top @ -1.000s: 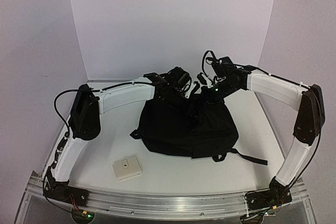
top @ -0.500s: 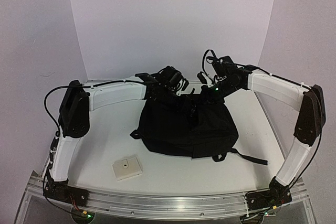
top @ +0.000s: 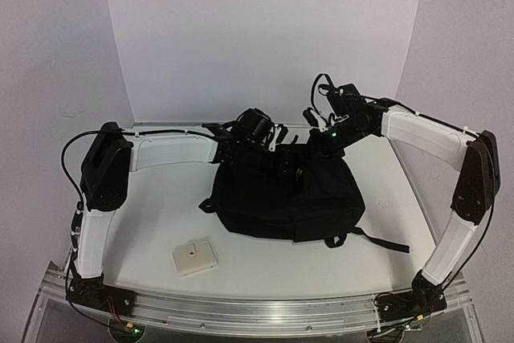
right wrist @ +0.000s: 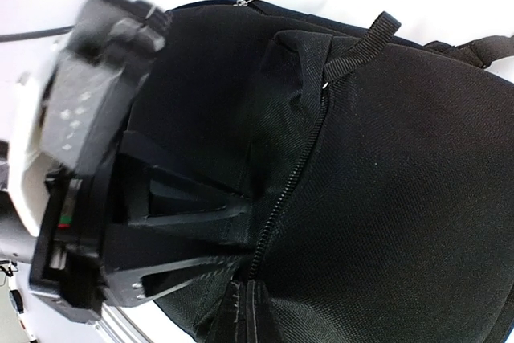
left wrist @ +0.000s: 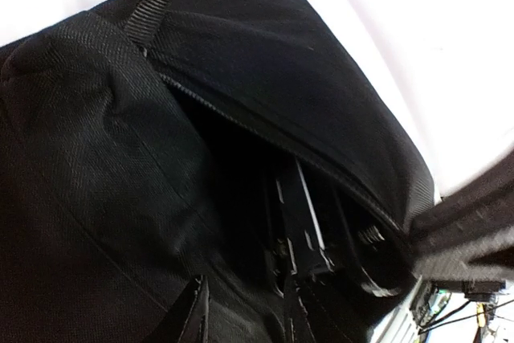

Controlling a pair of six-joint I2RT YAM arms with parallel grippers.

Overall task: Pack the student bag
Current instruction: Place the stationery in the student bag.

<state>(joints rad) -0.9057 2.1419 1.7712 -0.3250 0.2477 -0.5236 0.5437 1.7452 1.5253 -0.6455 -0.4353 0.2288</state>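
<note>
1. Top: the bag [top: 281,194] lies mid-table [top: 161,222]. Both arms reach inward from the sides, with the left claw [top: 271,152] and right claw [top: 318,144] dipped at its far rim.
2. Left wrist: the left claw's jaws stand apart over the bag's open mouth.
3. Right wrist: the right claw is closed at the zip's [right wrist: 289,174] end; whether it pinches fabric, I cannot tell.

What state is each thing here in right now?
Black soft fabric backpack: lying down, main zipper open.
Left end effector: open, fingers reaching into the backpack's opening, nothing visibly held.
Right end effector: shut, apparently pinching the backpack's top edge.
Small flat white square box: lying flat, untouched, apart from the backpack.
</note>
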